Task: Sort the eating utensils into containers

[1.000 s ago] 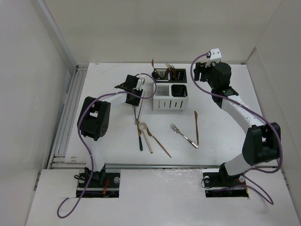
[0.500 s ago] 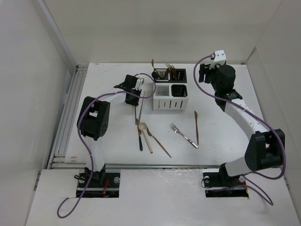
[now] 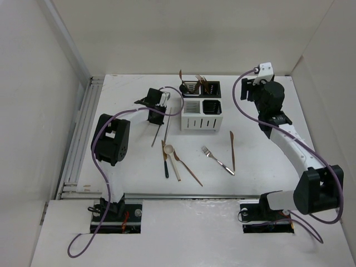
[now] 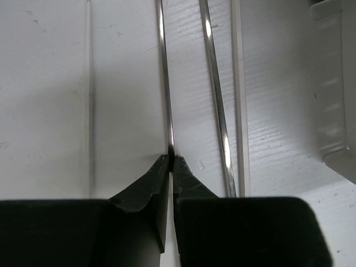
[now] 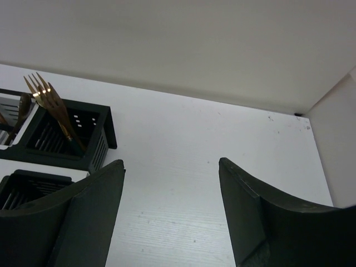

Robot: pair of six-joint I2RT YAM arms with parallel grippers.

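My left gripper [image 3: 157, 118] [image 4: 172, 158] is shut on a thin silver chopstick [image 4: 165, 83], which slants down-left over the table [image 3: 155, 135]. A second silver chopstick [image 4: 215, 94] [image 3: 166, 128] lies just right of it. The caddy [image 3: 200, 121] stands mid-table, with copper forks [image 5: 53, 105] and other utensils in its back compartments; its corner shows in the left wrist view [image 4: 334, 83]. My right gripper [image 3: 248, 90] [image 5: 171, 167] is open and empty, right of the caddy. On the table lie a white-bowled spoon [image 3: 168, 149], a pale chopstick [image 3: 176, 168], a copper spoon [image 3: 188, 168], a silver fork [image 3: 218, 158] and a copper knife [image 3: 232, 149].
White walls enclose the table on the left, back and right. A metal rail [image 3: 78, 144] runs along the left edge. A purple cable [image 3: 133, 113] loops from the left arm near the caddy.
My right arm has swung to the right, away from the caddy, and stays open. The chopstick in my left gripper has tilted its lower end leftward, apart from the second chopstick.
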